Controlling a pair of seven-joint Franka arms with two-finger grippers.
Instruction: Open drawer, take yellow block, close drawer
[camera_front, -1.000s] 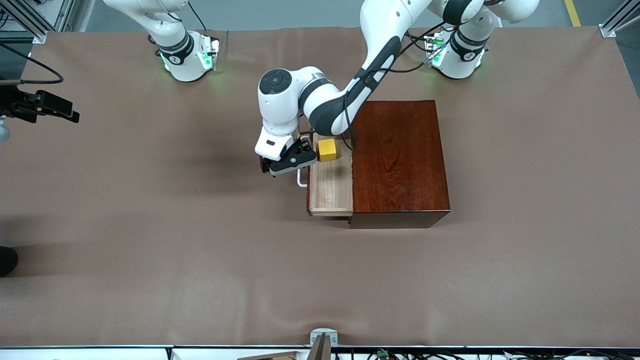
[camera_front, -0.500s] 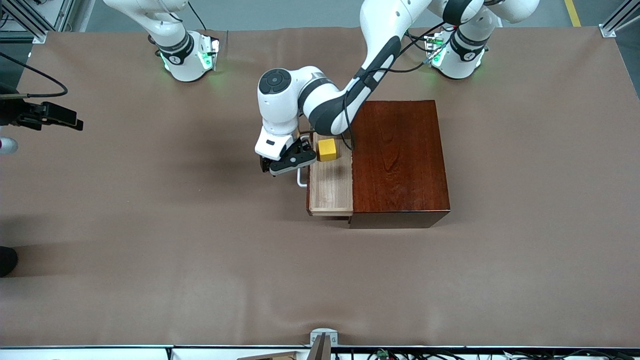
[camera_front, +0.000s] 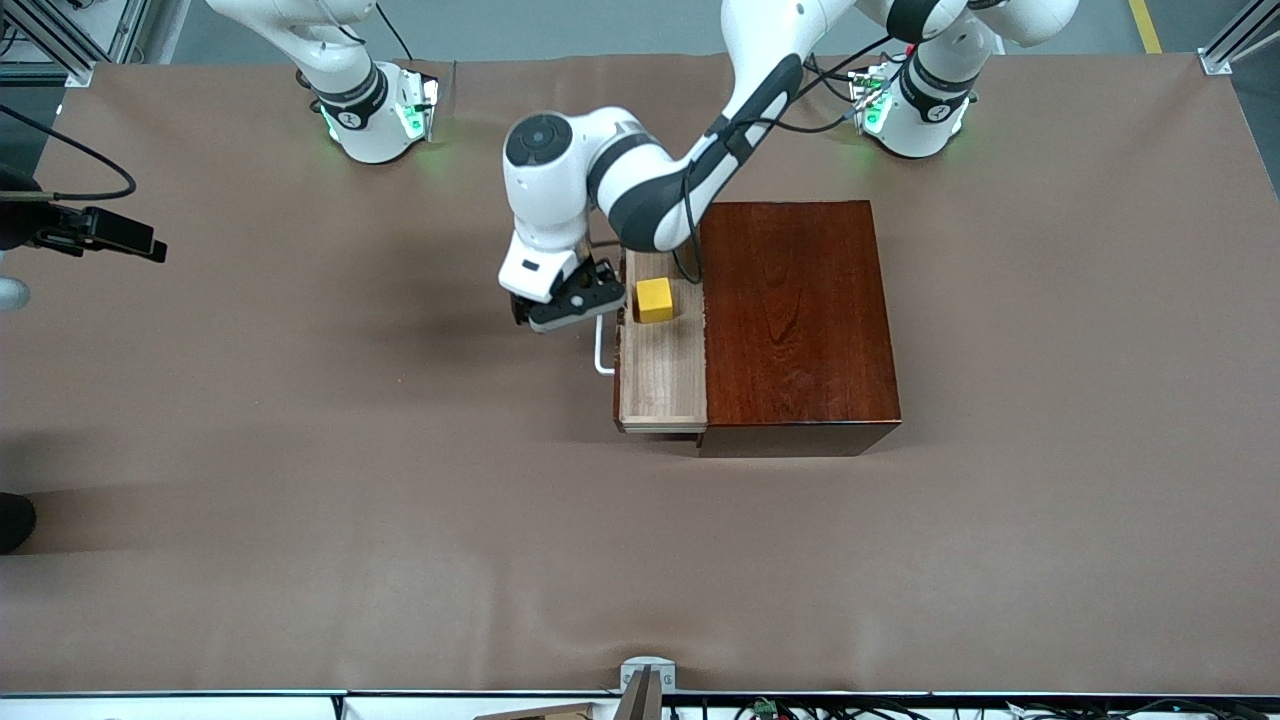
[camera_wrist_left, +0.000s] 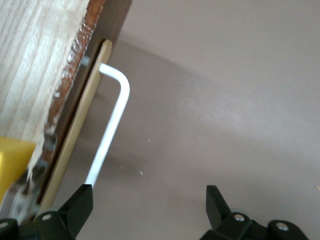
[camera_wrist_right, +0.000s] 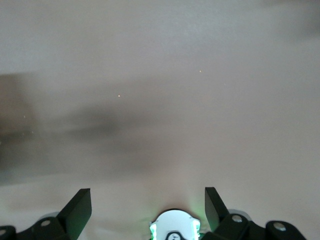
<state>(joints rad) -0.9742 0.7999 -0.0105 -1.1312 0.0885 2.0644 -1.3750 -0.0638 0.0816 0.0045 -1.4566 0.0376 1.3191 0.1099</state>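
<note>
The drawer (camera_front: 662, 372) stands pulled out of the reddish-brown box (camera_front: 800, 320), toward the right arm's end of the table. Its white loop handle (camera_front: 600, 352) is free. The yellow block (camera_front: 655, 299) sits in the drawer's tray, at the end farther from the front camera. My left gripper (camera_front: 562, 308) is open and empty, beside the drawer front near the handle's upper end. The left wrist view shows the handle (camera_wrist_left: 112, 125), the block's corner (camera_wrist_left: 12, 162) and my open left gripper (camera_wrist_left: 150, 205) over bare table. My right gripper (camera_wrist_right: 147, 205) is open and empty, waiting high over bare table.
The box takes up the table's middle, toward the left arm's base. My black right gripper with a cable (camera_front: 95, 232) sticks in at the right arm's end of the table. Brown cloth (camera_front: 400, 520) covers the table.
My left gripper has moved off the handle toward the arms' bases, so most of the handle shows. The drawer and block have not moved. My right gripper shifted slightly.
</note>
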